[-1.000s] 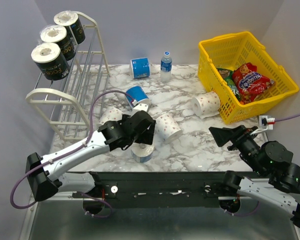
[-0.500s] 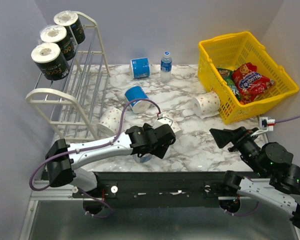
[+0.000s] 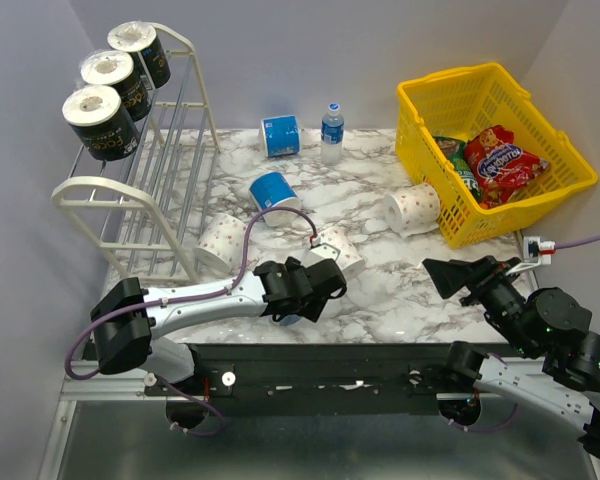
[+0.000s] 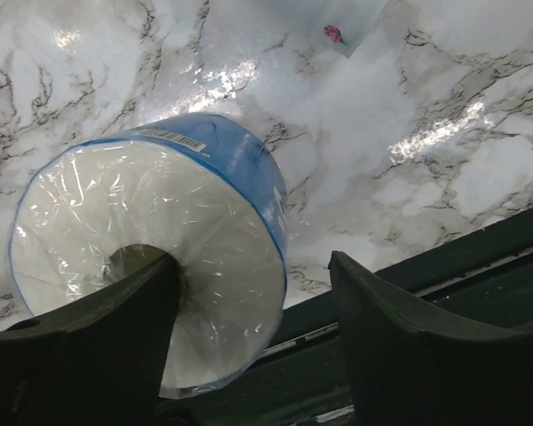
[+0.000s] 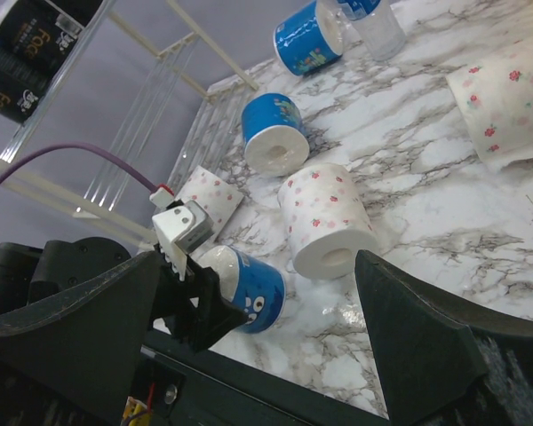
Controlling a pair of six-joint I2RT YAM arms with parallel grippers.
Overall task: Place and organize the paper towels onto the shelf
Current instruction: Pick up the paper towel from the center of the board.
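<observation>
Left gripper [image 4: 250, 266], jaws apart, straddles blue roll [image 4: 142, 204] (finger at core); right gripper [image 5: 259, 259] gapes.

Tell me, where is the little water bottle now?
In the overhead view the water bottle stands upright at the far edge of the table, between a blue roll on its left and the yellow basket on its right.

Top view: bright, even overhead light; soft shadows on marble table [image 3: 380, 200]. Left wrist view: specular glare on table, wrap of blue roll [image 4: 160, 222] glinting; near fingers [image 4: 409, 355] dark, soft-focus.
</observation>
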